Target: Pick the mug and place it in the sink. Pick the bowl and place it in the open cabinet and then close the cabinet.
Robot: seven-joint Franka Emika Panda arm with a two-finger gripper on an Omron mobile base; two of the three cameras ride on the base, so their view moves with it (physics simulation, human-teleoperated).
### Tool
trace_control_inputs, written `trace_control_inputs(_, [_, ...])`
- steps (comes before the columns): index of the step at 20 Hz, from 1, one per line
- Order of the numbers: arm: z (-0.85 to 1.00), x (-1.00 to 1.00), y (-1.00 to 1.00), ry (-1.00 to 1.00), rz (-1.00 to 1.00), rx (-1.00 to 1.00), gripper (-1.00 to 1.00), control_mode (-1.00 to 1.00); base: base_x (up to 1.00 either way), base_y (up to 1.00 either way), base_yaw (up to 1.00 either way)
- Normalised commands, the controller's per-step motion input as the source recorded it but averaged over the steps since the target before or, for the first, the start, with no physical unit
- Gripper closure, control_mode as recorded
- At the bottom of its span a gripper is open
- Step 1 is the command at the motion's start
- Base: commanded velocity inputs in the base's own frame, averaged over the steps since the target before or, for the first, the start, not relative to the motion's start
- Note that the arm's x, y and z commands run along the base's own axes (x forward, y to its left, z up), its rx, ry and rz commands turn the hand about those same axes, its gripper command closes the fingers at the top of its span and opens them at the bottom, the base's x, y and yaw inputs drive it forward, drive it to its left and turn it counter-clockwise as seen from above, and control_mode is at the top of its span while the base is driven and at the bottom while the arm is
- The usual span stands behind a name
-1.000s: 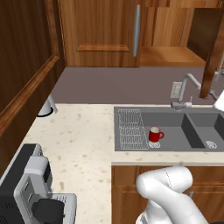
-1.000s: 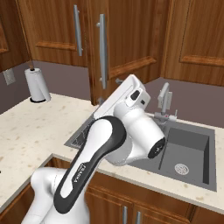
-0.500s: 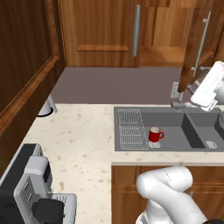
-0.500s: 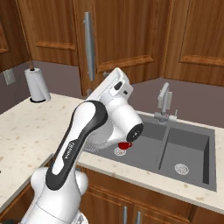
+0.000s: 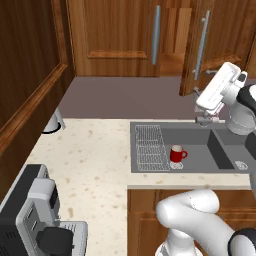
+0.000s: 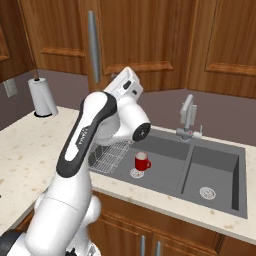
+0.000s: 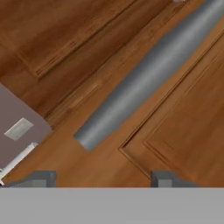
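Note:
The red mug [image 5: 177,154] [image 6: 142,161] stands upright in the left basin of the dark sink [image 5: 202,142] [image 6: 220,167], beside a white wire rack [image 5: 150,147]. My gripper [image 5: 221,87] [image 6: 125,86] [image 7: 103,178] is raised against the reddish-brown cabinet door [image 5: 220,35] [image 7: 175,131]. It is open, with nothing between its fingertips [image 7: 162,178]. The door's grey bar handle [image 5: 201,45] [image 6: 92,45] [image 7: 148,74] lies just beyond them. The door stands ajar, and a strip of shelf [image 5: 172,57] shows behind it. The bowl is out of view.
A faucet [image 5: 210,120] [image 6: 187,117] rises at the back of the sink, below my hand. A paper towel roll [image 6: 42,97] stands on the speckled counter [image 5: 90,165] at the far left. A coffee machine [image 5: 30,220] sits at the counter's near corner.
The cabinet door has swung toward shut, its handle moving left in the left base view. My hand has followed it leftward, uncovering the mug in the right base view.

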Motion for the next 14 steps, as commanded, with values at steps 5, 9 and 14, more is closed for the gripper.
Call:
trace_control_inputs(5, [0.01,0.8,0.27,0.0,0.0,0.0,-1.0,-1.0,0.0,0.0,0.0])
trace_control_inputs(9, [0.0,0.61,0.39,0.0,0.0,0.0,-1.0,-1.0,0.0,0.0,0.0])
trace_control_inputs(14, [0.0,0.56,0.57,0.0,-0.02,-0.01,-1.0,-1.0,0.0,0.0,0.0])
